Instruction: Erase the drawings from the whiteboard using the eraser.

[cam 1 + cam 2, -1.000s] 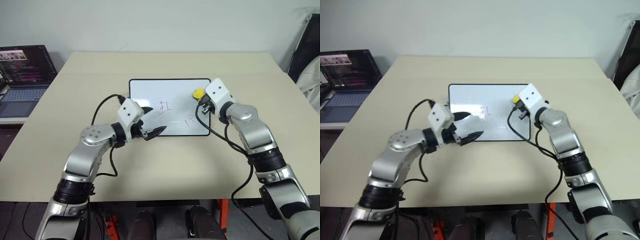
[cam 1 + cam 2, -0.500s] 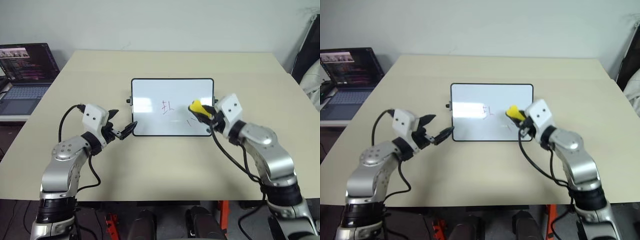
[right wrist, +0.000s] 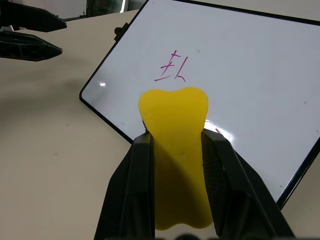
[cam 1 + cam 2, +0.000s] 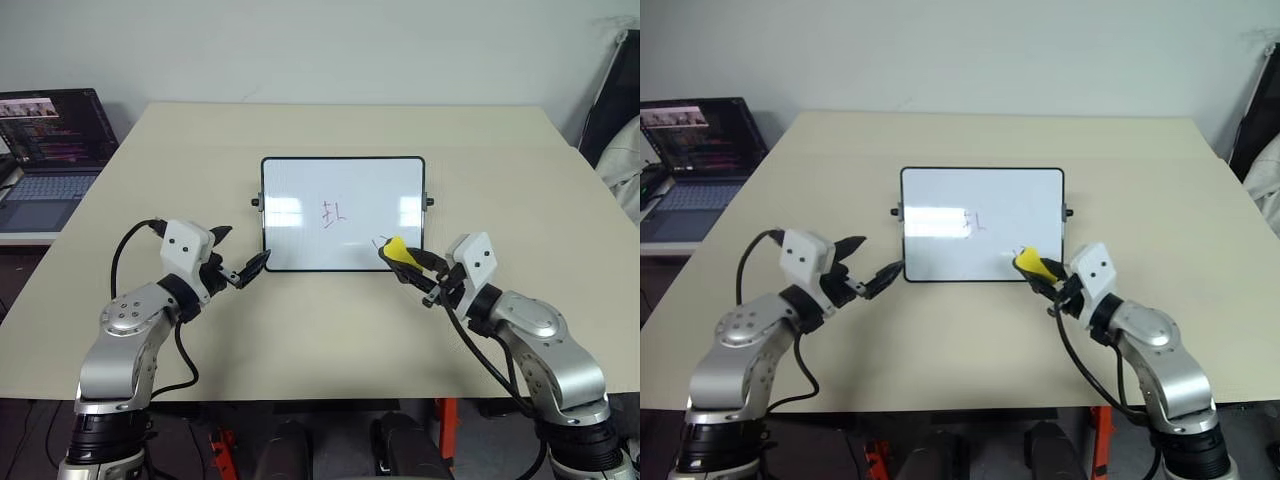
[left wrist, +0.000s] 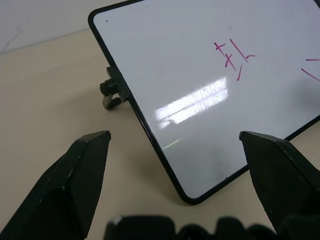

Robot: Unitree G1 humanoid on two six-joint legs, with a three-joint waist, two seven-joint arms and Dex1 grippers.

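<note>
Two tools hung over the counter (image 4: 330,330). The right tool (image 4: 412,268) squeezed the eraser (image 4: 394,249) and hid part of the near red drawings (image 4: 334,212). It had pulled back to the whiteboard (image 4: 300,190) edge. The left tool (image 4: 240,262), wide open and empty, had slid off the board.

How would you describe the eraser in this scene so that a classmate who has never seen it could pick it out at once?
Start at the beige table and find the whiteboard lying near its middle. At the board's near right corner, the right gripper is shut on the eraser. It is the only bright yellow thing there, a small block with a notched front end, set against the white board, its red drawings and the black fingers.
</note>
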